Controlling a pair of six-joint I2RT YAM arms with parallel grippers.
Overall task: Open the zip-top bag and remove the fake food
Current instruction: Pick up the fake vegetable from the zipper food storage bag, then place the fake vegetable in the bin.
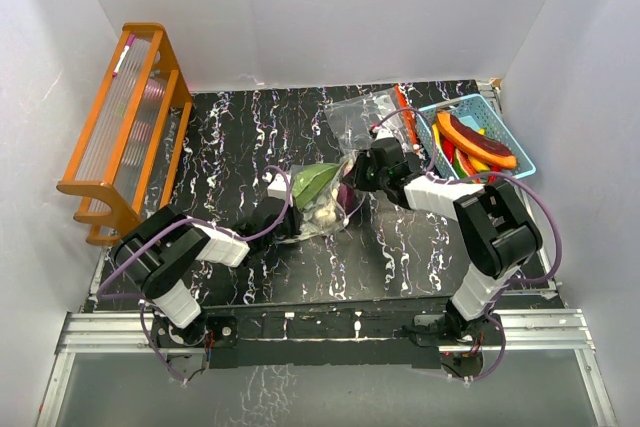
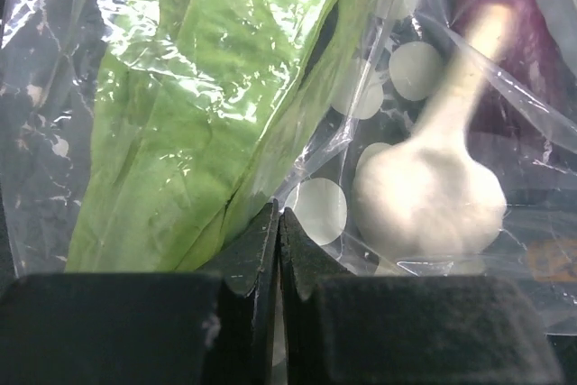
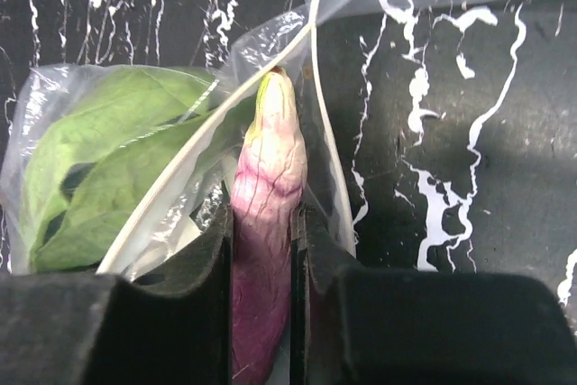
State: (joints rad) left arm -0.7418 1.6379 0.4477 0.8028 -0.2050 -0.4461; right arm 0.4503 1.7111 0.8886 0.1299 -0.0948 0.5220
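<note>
The clear zip-top bag (image 1: 322, 199) lies mid-table, its zip edge (image 3: 203, 164) open. Inside lie a green leafy piece (image 2: 207, 114) and a white garlic bulb (image 2: 428, 191). My left gripper (image 1: 283, 213) is at the bag's left side. Its jaws (image 2: 278, 214) are pressed shut on a fold of the bag's film. My right gripper (image 1: 352, 183) reaches into the bag's mouth from the right. Its jaws (image 3: 263, 209) are shut on a purple-and-pale fake food piece (image 3: 270, 155), which sticks out past the fingertips.
A light-blue basket (image 1: 447, 106) at the back right holds orange, red and yellow toy foods (image 1: 475, 142). A second clear bag (image 1: 365, 112) lies flat behind the right gripper. An orange wooden rack (image 1: 125, 127) stands at the left edge. White walls enclose the table.
</note>
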